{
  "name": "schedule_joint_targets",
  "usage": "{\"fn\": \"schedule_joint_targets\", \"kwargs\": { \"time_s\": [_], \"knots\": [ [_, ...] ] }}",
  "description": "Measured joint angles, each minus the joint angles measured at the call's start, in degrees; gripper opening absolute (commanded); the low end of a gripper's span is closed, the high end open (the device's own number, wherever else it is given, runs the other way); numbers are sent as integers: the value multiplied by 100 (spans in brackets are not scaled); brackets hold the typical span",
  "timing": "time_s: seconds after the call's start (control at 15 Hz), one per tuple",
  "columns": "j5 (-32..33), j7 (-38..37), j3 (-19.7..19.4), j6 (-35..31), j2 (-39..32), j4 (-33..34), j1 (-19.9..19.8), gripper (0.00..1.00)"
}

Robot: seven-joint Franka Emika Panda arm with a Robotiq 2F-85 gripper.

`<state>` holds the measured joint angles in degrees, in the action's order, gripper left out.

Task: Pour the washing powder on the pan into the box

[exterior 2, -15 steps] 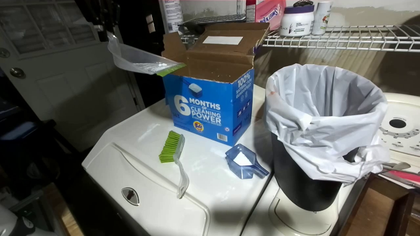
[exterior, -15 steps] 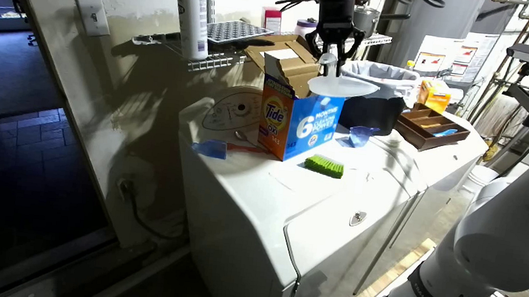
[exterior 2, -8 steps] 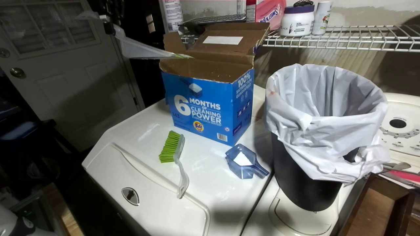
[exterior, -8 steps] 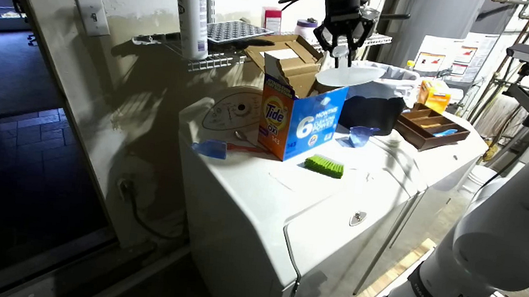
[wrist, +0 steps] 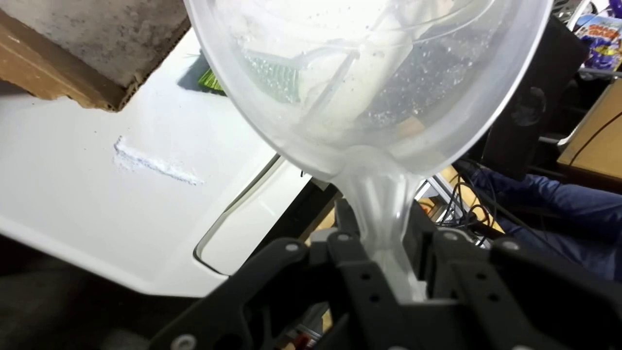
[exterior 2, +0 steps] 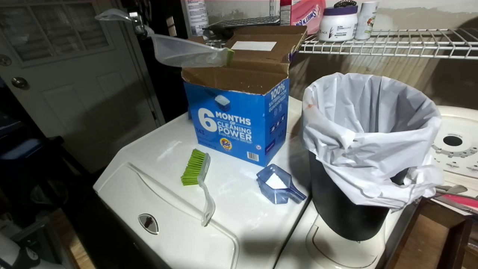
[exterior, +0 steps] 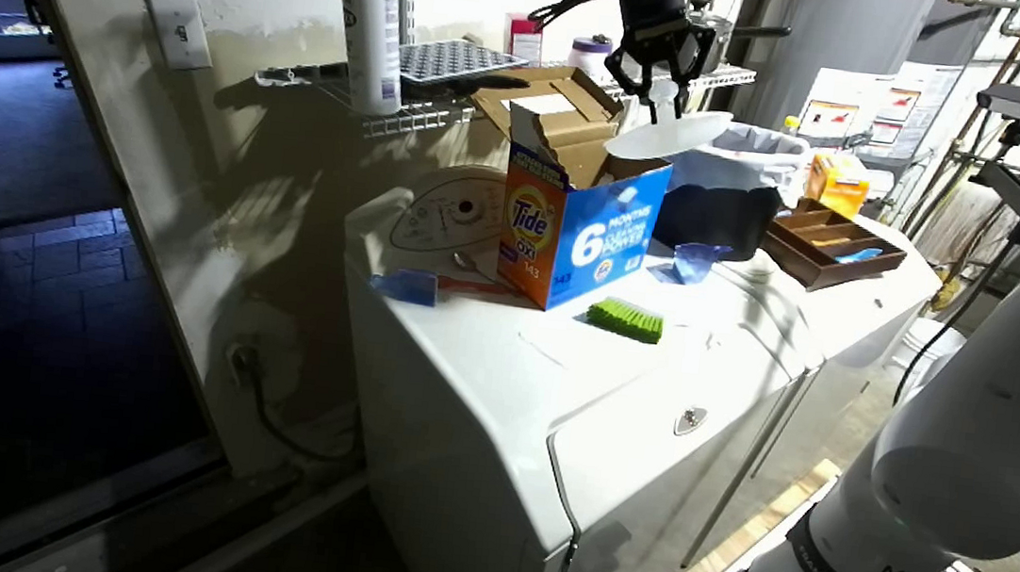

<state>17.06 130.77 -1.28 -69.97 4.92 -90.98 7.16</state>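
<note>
The pan (exterior: 668, 136), a translucent whitish dustpan with a green lip, is held in the air by its handle. My gripper (exterior: 667, 103) is shut on that handle, as the wrist view shows (wrist: 381, 218). The box (exterior: 610, 235), an open orange and blue detergent carton, stands upright on the white machine. In an exterior view the pan (exterior 2: 190, 52) reaches over the opening of the box (exterior 2: 231, 123), lip above it and tilted sideways. In the wrist view the pan (wrist: 369, 112) shows scattered white grains. The box (wrist: 58, 73) is partly cut off at upper left there.
A green brush (exterior 2: 196, 170) and a blue scoop (exterior 2: 274, 185) with white powder lie before the box. A lined bin (exterior 2: 369, 149) stands beside it. A wire shelf (exterior 2: 392, 43) is behind the raised flap. A powder streak (wrist: 155, 164) lies on the machine top.
The pan has risen and moved further over the box opening. It has rolled, so its outer side now faces an exterior camera and the powder clump seen there before is hidden.
</note>
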Motion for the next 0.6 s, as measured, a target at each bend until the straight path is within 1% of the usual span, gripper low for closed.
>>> {"fn": "schedule_joint_targets", "kwargs": {
  "time_s": [0.07,0.13,0.33,0.4,0.6],
  "knots": [
    [11,15,5,11,-36,33,-8,28],
    [14,20,7,19,-51,50,-11,7],
    [42,30,32,27,-53,53,-31,7],
    [138,102,51,31,-54,53,-37,7],
    [697,465,136,195,-59,53,-39,7]
  ]
}}
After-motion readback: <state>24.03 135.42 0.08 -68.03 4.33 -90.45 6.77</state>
